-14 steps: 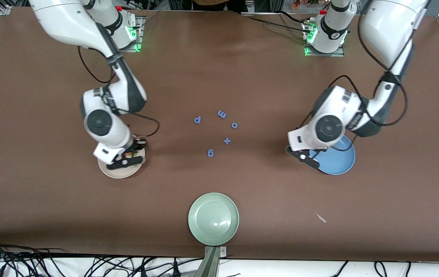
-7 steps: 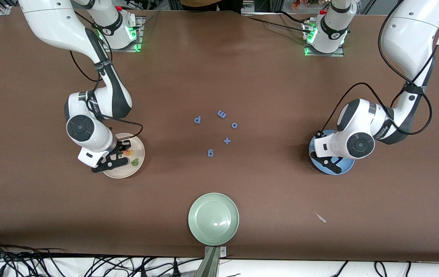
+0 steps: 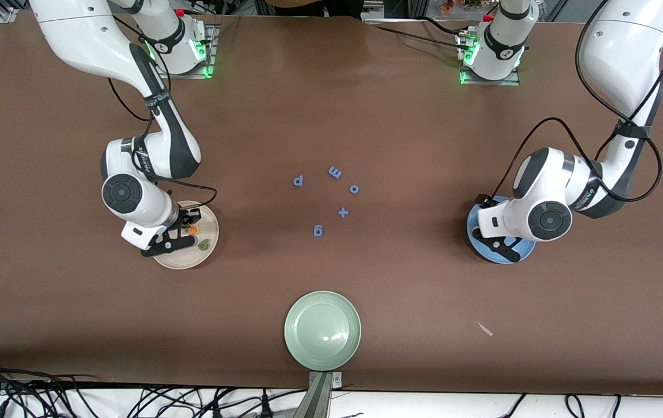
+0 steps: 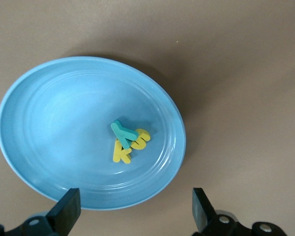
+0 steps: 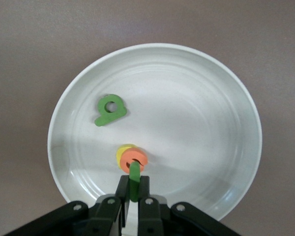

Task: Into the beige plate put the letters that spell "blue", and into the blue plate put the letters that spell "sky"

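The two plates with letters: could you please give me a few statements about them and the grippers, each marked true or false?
1. The blue plate holds three letters: a teal y, a yellow k and a yellow s. True.
2. The left gripper is shut on the y. False: it is open over the blue plate, holding nothing.
3. The right gripper is shut on a thin green l over the beige plate. True.
4. The green b lies on the bare table. False: it lies in the beige plate.
5. The orange e lies in the beige plate, partly over the yellow u. True.
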Robot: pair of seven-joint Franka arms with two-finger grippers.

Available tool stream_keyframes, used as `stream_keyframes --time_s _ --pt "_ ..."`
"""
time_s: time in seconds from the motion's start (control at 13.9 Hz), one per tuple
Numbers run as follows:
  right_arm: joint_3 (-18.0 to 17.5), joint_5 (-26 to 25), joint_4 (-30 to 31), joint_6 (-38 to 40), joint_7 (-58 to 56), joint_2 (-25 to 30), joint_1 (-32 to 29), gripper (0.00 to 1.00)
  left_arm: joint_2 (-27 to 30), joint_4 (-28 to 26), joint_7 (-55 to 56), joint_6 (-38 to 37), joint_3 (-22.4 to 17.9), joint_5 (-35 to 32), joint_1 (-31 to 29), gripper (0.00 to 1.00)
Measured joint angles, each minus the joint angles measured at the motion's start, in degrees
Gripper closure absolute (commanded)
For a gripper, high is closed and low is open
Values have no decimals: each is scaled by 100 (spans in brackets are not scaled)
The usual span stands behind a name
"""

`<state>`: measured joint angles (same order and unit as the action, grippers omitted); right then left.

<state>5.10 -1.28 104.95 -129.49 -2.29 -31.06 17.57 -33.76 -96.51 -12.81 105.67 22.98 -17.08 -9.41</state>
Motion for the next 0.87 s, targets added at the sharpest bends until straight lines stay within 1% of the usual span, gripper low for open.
stream_keyframes --time_s 0.07,0.14,0.22,0.36,0.65,0.79,0.87 --pt "0 3 13 -10 0 0 0 73 27 48 2 -30 17 0 0 0" --pt "0 6 19 -15 1 0 0 61 68 89 3 -49 31 0 1 0" --pt "0 7 22 -17 1 0 0 54 125 124 3 -69 38 0 3 0" --pt "0 8 23 -22 1 0 0 54 224 264 6 -237 46 6 6 0" --pt "0 9 -27 -47 1 19 3 54 302 739 11 -556 66 59 8 0" --pt "-2 9 -118 -12 1 101 11 43 414 1002 12 -756 60 112 79 0" --pt "-3 10 -166 83 1 198 19 28 541 1115 13 -878 -12 244 230 0"
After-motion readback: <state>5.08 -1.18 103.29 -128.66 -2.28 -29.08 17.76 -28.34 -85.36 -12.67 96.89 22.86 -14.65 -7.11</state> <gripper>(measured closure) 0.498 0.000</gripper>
